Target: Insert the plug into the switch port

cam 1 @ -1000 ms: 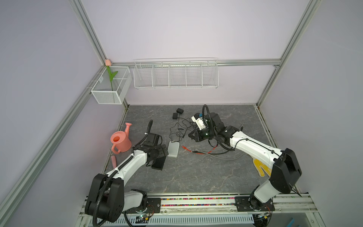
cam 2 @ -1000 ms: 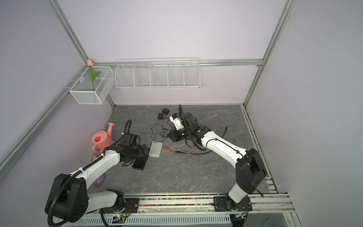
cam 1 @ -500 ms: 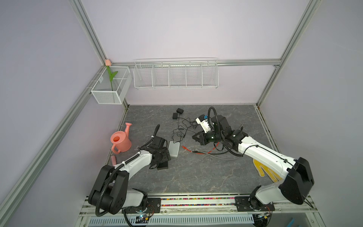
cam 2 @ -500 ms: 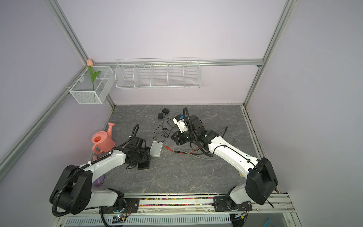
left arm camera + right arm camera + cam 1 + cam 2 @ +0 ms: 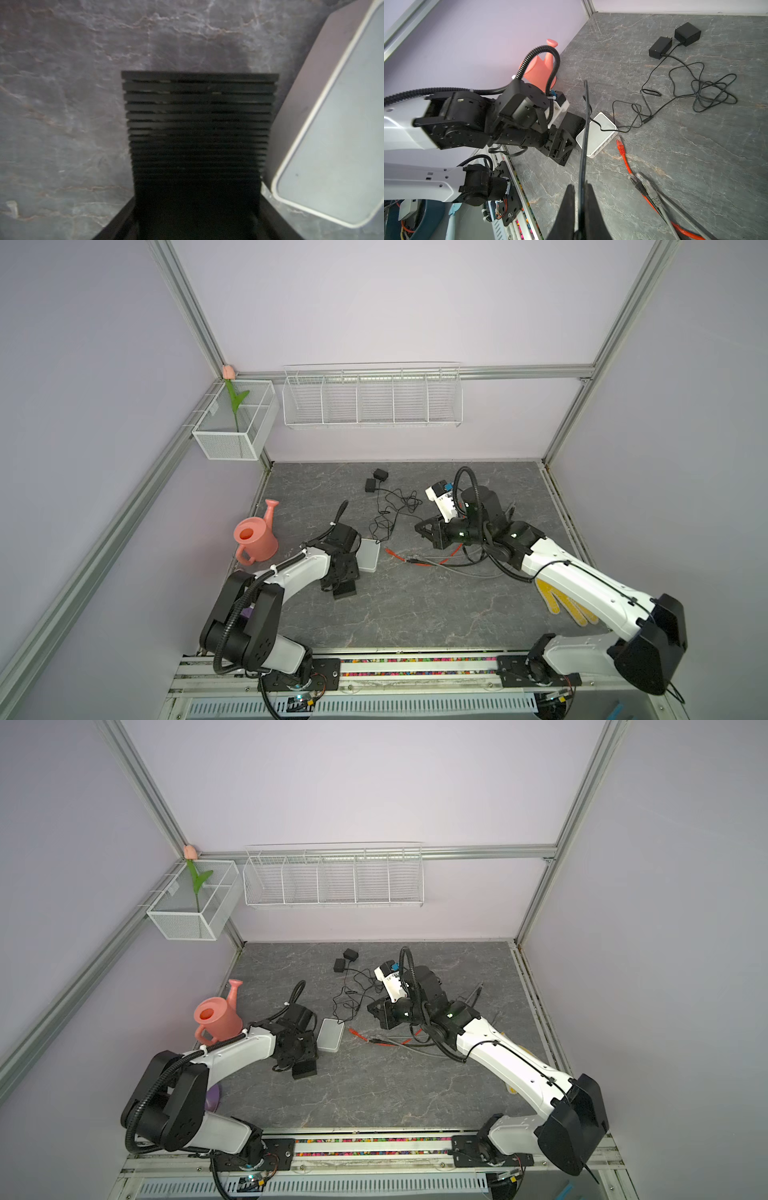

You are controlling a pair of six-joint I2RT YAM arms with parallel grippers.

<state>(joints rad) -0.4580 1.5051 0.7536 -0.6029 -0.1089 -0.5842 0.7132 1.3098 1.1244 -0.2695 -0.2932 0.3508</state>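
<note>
- Jaws of the left gripper hold a black box, down by the marbled grey tabletop; both wrist views show the box's ribs.
- White round-cornered switch lies flat at its 2 o'clock; its port row shows only in the right wrist view.
- Orange Ethernet plug lies loose at the switch's 3 o'clock.
- Right gripper pinches a thin black cable; plug end indiscernible.
</note>
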